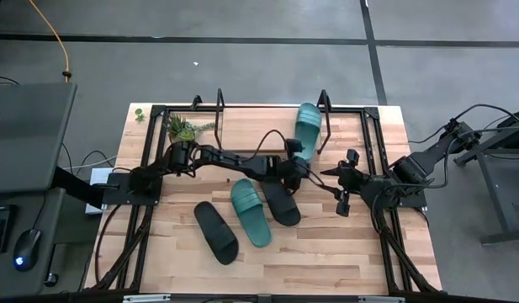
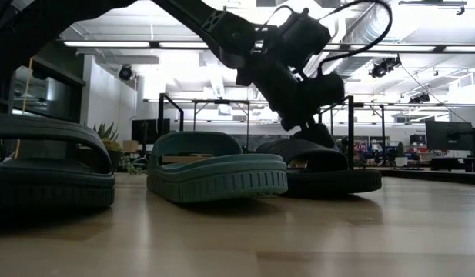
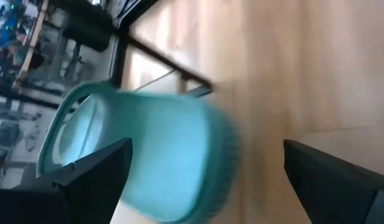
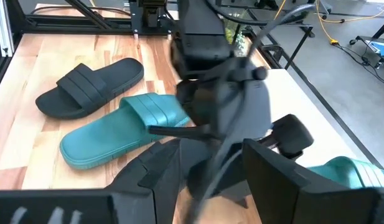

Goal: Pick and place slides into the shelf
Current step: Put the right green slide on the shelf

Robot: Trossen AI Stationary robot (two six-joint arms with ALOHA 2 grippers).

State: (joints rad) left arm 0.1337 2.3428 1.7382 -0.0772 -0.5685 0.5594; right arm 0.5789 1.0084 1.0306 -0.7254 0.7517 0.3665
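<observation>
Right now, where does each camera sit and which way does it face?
High: overhead, straight down; both arms, shelf.
Low: table-top height, level across; left arm above slides.
Left wrist: past its open fingers at a teal slide.
Right wrist: looks at the left gripper.
Shared: the table's teal slide.

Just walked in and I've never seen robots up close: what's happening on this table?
Two dark robot arms are putting rubber slide sandals onto a low wooden shelf with black wire ends. One teal-green slide already lies on it. The left gripper hovers open near that slide, holding nothing. Another teal-green slide and two black slides wait on the table. The right gripper waits nearby.
</observation>
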